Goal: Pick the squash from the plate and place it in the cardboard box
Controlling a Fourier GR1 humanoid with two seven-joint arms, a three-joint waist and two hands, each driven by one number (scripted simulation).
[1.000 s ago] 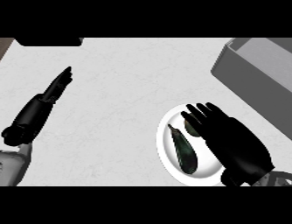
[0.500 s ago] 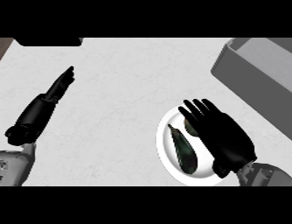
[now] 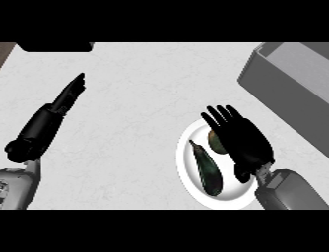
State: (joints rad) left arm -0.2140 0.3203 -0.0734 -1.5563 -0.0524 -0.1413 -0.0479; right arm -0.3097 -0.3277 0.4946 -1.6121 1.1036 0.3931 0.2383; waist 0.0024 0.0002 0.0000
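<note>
Head view showed our right hand (image 3: 242, 140) spread open over the plate (image 3: 187, 170), holding nothing. We judged the squash (image 3: 207, 170) ungrasped, the box (image 3: 298, 98) far right unfilled; our left hand (image 3: 58, 106) rested straight-fingered.

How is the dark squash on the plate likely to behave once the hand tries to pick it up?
The squash looks long, tapered and smooth-skinned, so it may slip or roll sideways on the white plate. It probably stays stiff when lifted. The open right hand hovers beside it, over the plate.
</note>
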